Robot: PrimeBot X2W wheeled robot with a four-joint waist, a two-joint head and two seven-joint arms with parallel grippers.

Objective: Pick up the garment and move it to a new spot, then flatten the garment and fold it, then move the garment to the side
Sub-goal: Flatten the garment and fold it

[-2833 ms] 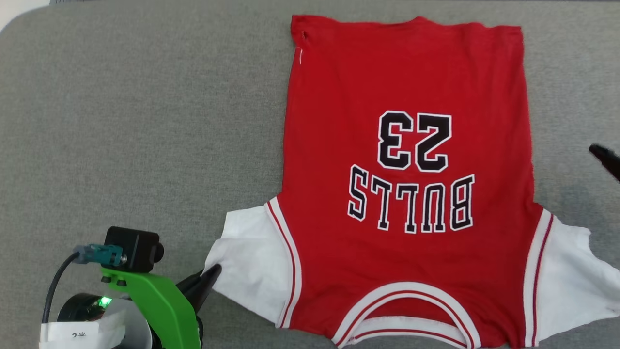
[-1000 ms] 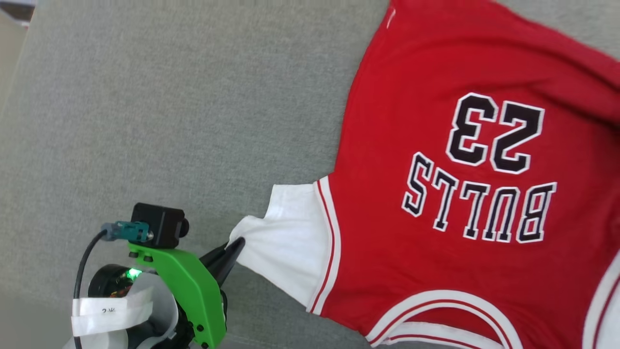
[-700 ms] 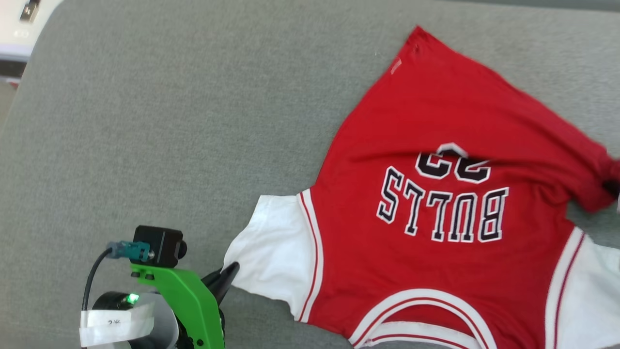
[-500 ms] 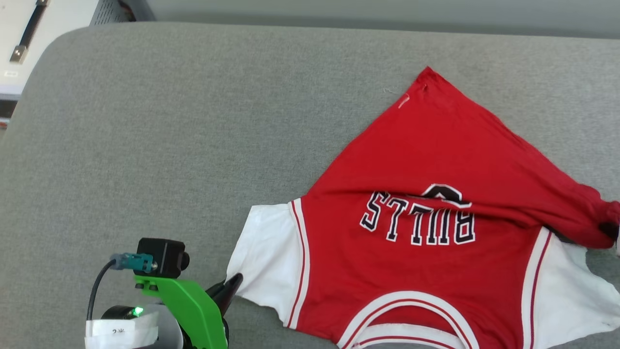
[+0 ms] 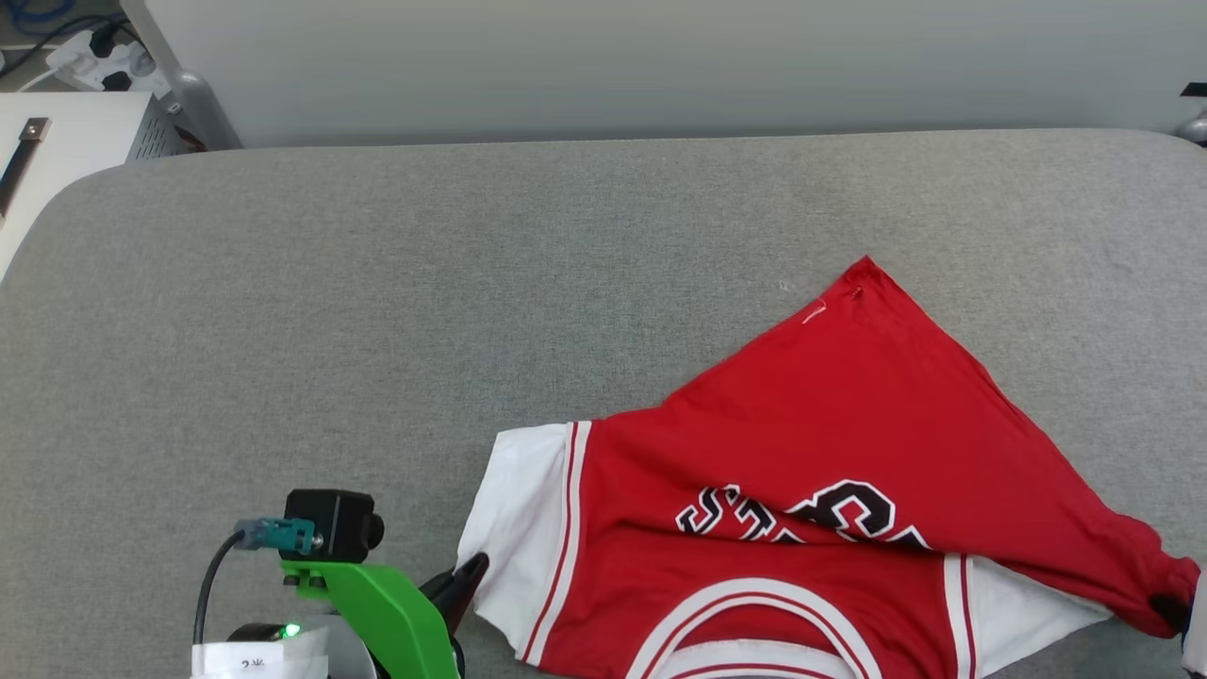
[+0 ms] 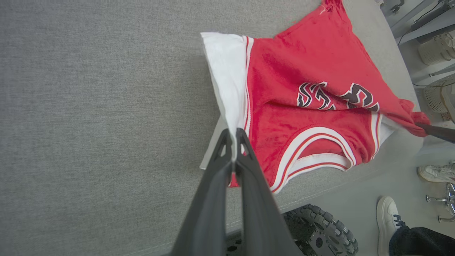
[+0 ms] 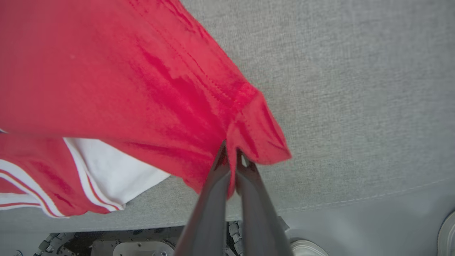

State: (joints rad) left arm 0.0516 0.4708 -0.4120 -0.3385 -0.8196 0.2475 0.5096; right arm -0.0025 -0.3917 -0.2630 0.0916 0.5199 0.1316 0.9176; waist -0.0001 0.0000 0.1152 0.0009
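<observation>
The garment, a red jersey with white sleeves, lies on the grey padded table at the near right. Its bottom hem is drawn over toward the collar, half covering the black-and-white lettering. My left gripper is shut on the edge of the left white sleeve, as the left wrist view shows. My right gripper is shut on the right corner of the red hem near the table's front edge; the right wrist view shows the red cloth bunched between its fingers.
A pale wall runs behind the table, and a white cabinet stands at the far left. Below the table's front edge are the robot's wheel and a person's shoes. Bare grey table stretches left of and beyond the garment.
The right gripper has pulled the hem's right corner toward the near edge, folding the red body over the number and lettering. The head camera has tilted up. The left gripper stays on the sleeve.
</observation>
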